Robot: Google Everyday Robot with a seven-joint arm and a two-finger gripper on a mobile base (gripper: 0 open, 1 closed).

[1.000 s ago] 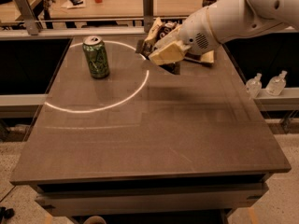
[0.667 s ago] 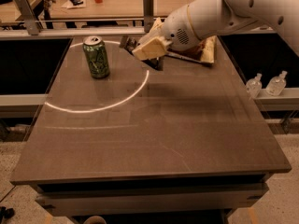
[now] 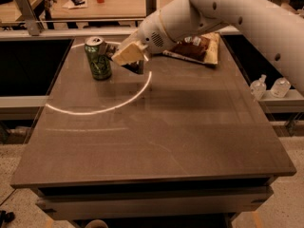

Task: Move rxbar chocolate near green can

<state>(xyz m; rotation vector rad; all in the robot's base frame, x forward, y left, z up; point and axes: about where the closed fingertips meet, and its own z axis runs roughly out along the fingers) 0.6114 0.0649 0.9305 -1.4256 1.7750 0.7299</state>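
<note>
Over brown table (image 3: 190, 127), fingers (image 3: 127, 55) clasp rxbar chocolate (image 3: 137, 68) just beside green can (image 3: 98, 59).

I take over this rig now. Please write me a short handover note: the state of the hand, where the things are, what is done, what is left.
The hand is low over the far left of the brown table, shut on the flat dark brown rxbar chocolate wrapper.
The green drink can with silver top stands upright just left of the hand.
Done: the bar is lifted and beside the can.
Left: set it down there and release, without knocking the can.
The crinkled brown and cream snack bag lies at the far edge.
</note>
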